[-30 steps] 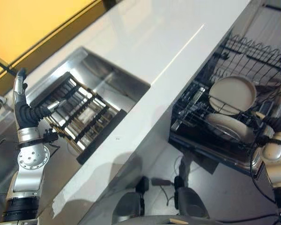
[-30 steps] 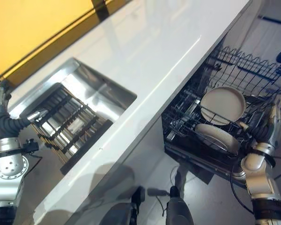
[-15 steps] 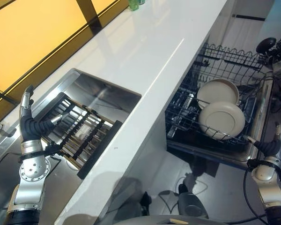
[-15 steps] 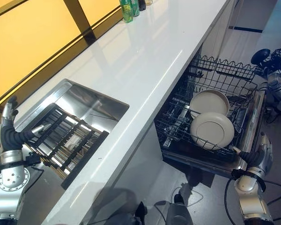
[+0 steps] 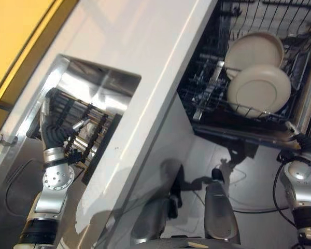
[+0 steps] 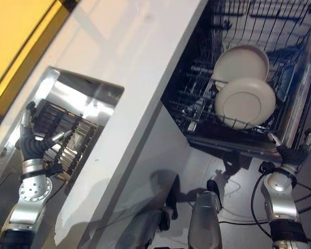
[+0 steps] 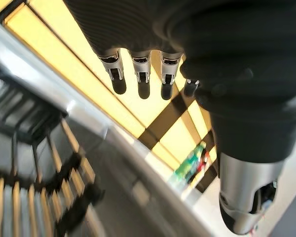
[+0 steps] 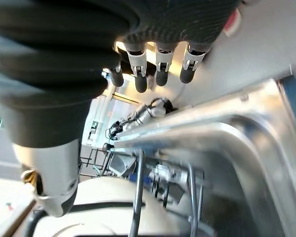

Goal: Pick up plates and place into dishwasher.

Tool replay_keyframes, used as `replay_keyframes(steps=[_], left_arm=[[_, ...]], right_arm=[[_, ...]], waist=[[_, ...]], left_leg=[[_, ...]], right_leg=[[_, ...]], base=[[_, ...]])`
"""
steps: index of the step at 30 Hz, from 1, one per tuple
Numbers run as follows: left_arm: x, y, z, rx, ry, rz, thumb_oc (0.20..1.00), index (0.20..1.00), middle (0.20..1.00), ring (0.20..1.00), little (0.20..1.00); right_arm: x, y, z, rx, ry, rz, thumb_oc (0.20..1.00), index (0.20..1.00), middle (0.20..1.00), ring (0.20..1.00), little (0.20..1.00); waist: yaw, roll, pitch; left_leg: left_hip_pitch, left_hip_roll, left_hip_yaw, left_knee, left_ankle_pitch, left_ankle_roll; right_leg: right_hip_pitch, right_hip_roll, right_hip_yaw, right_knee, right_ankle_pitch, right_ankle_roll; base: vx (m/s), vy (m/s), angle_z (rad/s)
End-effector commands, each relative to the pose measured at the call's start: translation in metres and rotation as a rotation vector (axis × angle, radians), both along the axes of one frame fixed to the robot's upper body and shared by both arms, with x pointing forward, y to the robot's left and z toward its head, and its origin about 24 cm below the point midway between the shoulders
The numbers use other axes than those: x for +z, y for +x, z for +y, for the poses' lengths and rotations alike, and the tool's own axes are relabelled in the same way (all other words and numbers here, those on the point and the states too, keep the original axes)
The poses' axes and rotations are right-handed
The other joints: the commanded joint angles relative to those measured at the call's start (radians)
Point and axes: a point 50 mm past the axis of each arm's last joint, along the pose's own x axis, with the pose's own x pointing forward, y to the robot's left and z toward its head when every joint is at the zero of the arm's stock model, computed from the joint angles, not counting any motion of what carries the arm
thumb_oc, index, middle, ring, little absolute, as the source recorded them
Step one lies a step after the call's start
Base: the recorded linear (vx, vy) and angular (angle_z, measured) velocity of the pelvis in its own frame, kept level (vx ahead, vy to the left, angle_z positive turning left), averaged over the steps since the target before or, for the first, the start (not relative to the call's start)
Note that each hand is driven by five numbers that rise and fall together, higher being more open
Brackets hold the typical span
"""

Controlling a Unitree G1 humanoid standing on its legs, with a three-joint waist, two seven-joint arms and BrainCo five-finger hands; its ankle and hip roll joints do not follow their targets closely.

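Observation:
Two cream plates stand in the dishwasher's pulled-out lower rack [image 5: 207,98], the nearer plate [image 5: 259,90] in front of the farther plate [image 5: 254,49]. My right hand [image 6: 293,153] is open and empty just off the rack's near right corner, beside the open dishwasher door [image 5: 306,93]. A plate's cream rim [image 8: 103,207] and rack wires show past its straight fingers [image 8: 160,66] in the right wrist view. My left hand [image 5: 54,129] is open over the dish rack [image 5: 90,135] in the sink [image 5: 93,88], holding nothing.
A long white countertop [image 5: 145,67] runs between the sink and the dishwasher. An upper wire rack [image 5: 264,10] stands behind the plates. Green bottles [image 7: 192,160] stand far along the counter by the yellow window.
The camera has swung down and tilted, so the whole scene has shifted. Both hands stay open and empty, the right by the rack's corner, the left over the sink.

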Motion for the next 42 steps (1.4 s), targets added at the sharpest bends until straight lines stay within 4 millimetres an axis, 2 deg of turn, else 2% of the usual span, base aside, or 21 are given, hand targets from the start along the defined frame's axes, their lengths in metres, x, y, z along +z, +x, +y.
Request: replay_keyframes(steps=[1,6,11,15,24,37,42], left_arm=[[0.021,0.002,0.004,0.042,-0.044,-0.131,1.000,1.000,1.000,1.000,1.000],[0.030,0.008,-0.002,0.042,-0.054,-0.170,1.000,1.000,1.000,1.000,1.000],[0.037,0.012,-0.007,0.026,-0.055,-0.189,1.000,1.000,1.000,1.000,1.000],[0.041,0.016,-0.012,0.016,-0.061,-0.197,1.000,1.000,1.000,1.000,1.000],[0.042,0.021,-0.019,0.005,-0.072,-0.198,1.000,1.000,1.000,1.000,1.000],[0.044,0.023,-0.028,-0.041,-0.086,-0.201,1.000,1.000,1.000,1.000,1.000],[0.042,0.024,-0.030,-0.048,-0.091,-0.194,1.000,1.000,1.000,1.000,1.000]], right_arm=[[0.045,0.022,0.009,0.112,-0.052,-0.211,1.000,1.000,1.000,1.000,1.000],[0.069,0.039,0.019,0.199,-0.073,-0.293,1.000,1.000,1.000,1.000,1.000],[0.086,0.057,0.031,0.337,-0.111,-0.288,1.000,1.000,1.000,1.000,1.000],[0.089,0.069,0.045,0.437,-0.131,-0.264,1.000,1.000,1.000,1.000,1.000],[0.094,0.088,0.066,0.509,-0.095,-0.239,1.000,1.000,1.000,1.000,1.000],[0.118,0.107,0.141,0.686,-0.143,-0.284,1.000,1.000,1.000,1.000,1.000],[0.126,0.114,0.162,0.736,-0.126,-0.288,1.000,1.000,1.000,1.000,1.000]], waist=[[0.007,-0.010,0.013],[0.015,0.005,0.043],[0.030,0.014,0.061],[0.040,0.018,0.069],[0.071,0.028,0.069],[0.123,0.025,0.069],[0.147,0.032,0.069]], left_leg=[[-0.096,-0.017,-0.059,0.205,-0.108,-0.023],[-0.140,-0.019,-0.065,0.204,-0.097,-0.029],[-0.166,-0.020,-0.070,0.194,-0.084,-0.031],[-0.173,-0.025,-0.074,0.188,-0.078,-0.029],[-0.195,-0.041,-0.084,0.186,-0.069,-0.022],[-0.185,-0.076,-0.097,0.175,-0.070,-0.006],[-0.170,-0.096,-0.106,0.181,-0.076,-0.001]], right_leg=[[0.076,-0.100,0.016,-0.192,0.114,0.045],[0.031,-0.106,0.012,-0.185,0.116,0.040],[0.001,-0.111,0.007,-0.180,0.118,0.039],[-0.010,-0.112,0.004,-0.178,0.118,0.034],[-0.039,-0.124,-0.005,-0.155,0.112,0.030],[-0.028,-0.158,-0.017,-0.180,0.142,0.038],[-0.009,-0.179,-0.027,-0.174,0.150,0.036]], base=[[-0.10,0.012,-0.05],[-0.09,0.001,0.01],[-0.05,0.002,0.02],[0.00,0.022,0.01],[0.02,0.052,0.05],[0.03,0.066,0.10],[0.02,0.075,0.13]])
